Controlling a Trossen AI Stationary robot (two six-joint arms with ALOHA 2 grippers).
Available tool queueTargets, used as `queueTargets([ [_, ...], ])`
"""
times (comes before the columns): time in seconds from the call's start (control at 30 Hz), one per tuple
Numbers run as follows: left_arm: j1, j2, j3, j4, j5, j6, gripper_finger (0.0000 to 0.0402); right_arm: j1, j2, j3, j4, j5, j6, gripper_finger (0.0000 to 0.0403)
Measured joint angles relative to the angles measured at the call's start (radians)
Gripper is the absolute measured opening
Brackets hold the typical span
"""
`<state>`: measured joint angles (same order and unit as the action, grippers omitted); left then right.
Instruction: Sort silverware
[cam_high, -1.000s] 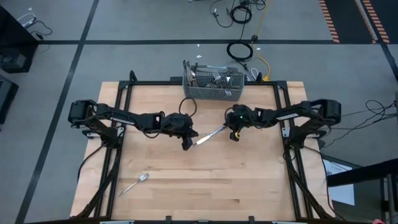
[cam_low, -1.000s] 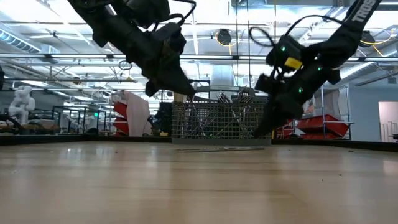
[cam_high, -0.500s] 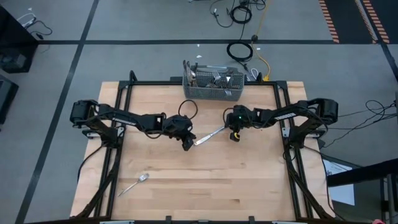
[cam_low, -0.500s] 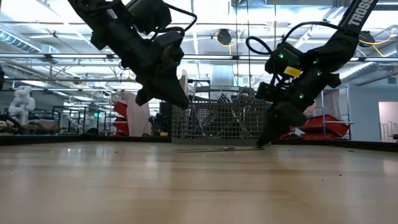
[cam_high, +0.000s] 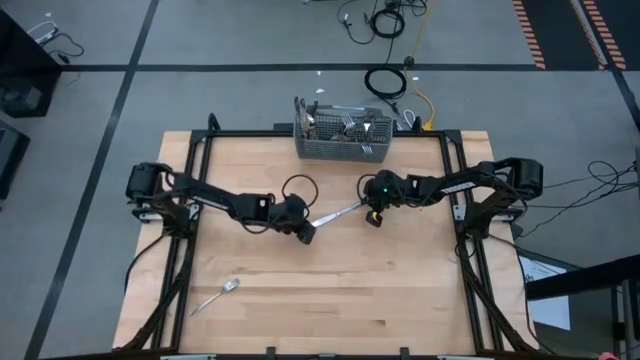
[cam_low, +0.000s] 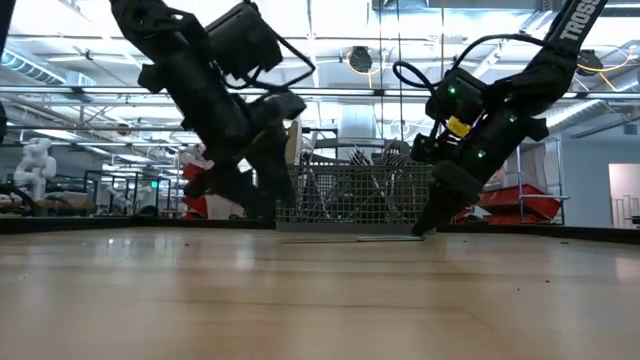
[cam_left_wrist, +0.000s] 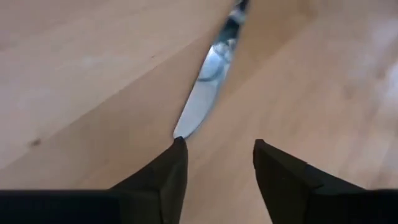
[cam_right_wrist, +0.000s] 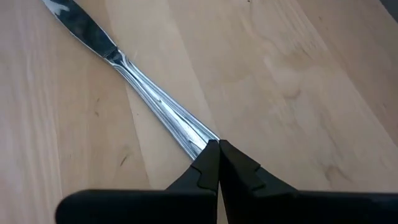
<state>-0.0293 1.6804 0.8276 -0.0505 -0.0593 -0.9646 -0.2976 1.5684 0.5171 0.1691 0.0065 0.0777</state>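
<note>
I see a slim shiny silver table knife (cam_high: 337, 213) lying flat on my table's middle, blade (cam_left_wrist: 202, 99) toward the left arm. A shiny silver spoon (cam_high: 215, 296) lies alone near the front left. More silver cutlery (cam_high: 345, 127) stands upright at the far edge.

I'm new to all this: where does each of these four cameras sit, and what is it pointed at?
High view: overhead, straight down on the wooden table; both dark arms, grey wire-mesh basket, lone spoon.
Low view: table height, looking level into the room; both arms hang in.
Left wrist view: behind the open left gripper, at the shiny silver table knife's blade tip.
Right wrist view: behind the right gripper, shut on the knife's handle.
Both wrist views share that knife.
</note>
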Motion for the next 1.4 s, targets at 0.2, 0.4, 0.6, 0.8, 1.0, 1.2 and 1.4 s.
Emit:
queueTargets([
  [0.2,-0.026,0.052,-0.001,-0.019,-0.131,-0.141,0.0204,0.025,0.014,-0.001,0.009,0.03,0.059,0.0],
  [0.4,-0.01,0.087,0.003,-0.006,-0.172,-0.289,0.0205,0.053,0.016,-0.002,0.04,0.055,0.072,0.0],
  [0.6,0.015,0.108,0.003,0.011,-0.159,-0.34,0.0205,0.057,0.017,-0.003,0.041,0.058,0.061,0.0],
  [0.8,0.037,0.111,0.002,0.033,-0.158,-0.34,0.0206,0.057,0.017,-0.003,0.042,0.057,0.053,0.0],
  [1.0,0.057,0.173,0.002,0.172,-0.061,-0.305,0.0206,0.057,0.017,-0.003,0.046,0.055,0.054,0.0],
  [1.2,0.059,0.197,0.004,0.19,0.024,-0.263,0.0206,0.057,0.018,-0.003,0.063,0.053,0.053,0.0],
  [1.4,0.054,0.157,0.0,0.175,0.08,0.016,0.0206,0.057,0.018,-0.003,0.07,0.067,0.05,0.0],
])
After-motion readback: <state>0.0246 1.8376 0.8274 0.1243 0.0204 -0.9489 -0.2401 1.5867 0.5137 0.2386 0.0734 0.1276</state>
